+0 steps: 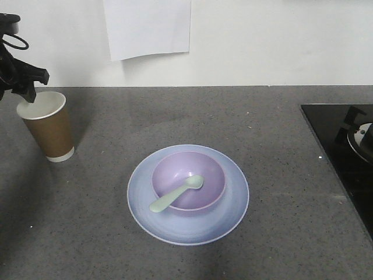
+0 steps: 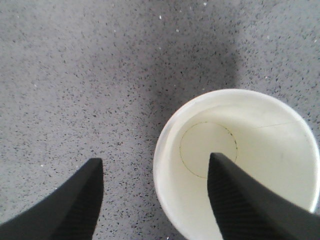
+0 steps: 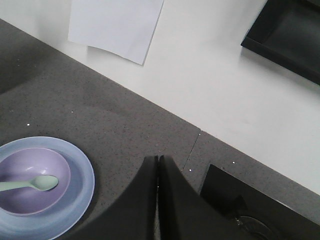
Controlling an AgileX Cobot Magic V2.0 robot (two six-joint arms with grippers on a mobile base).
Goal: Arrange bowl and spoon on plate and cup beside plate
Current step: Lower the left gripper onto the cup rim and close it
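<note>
The left gripper (image 2: 155, 200) has its two dark fingers spread wide over the cup (image 2: 235, 165), one finger (image 2: 245, 200) reaching over the white inside and the other (image 2: 75, 205) out over the speckled grey counter (image 2: 90, 75), so the cup's near wall sits between them; whether either finger touches the rim I cannot tell. From the front, that gripper (image 1: 26, 87) hangs right at the cup's (image 1: 49, 125) rim at the far left of the counter (image 1: 280, 175), the cup standing upright and well apart from the plate (image 1: 187, 224). The right gripper (image 3: 158, 165) has its fingers pressed together with nothing between them, held above the counter near a black stovetop (image 3: 225, 190). The plate lies near the middle of the counter with the bowl (image 1: 188, 178) sitting in it, and the spoon (image 1: 175, 194) rests in the bowl, its handle leaning over the near-left rim. A white sheet of paper (image 1: 147, 26) hangs on the wall behind.
</note>
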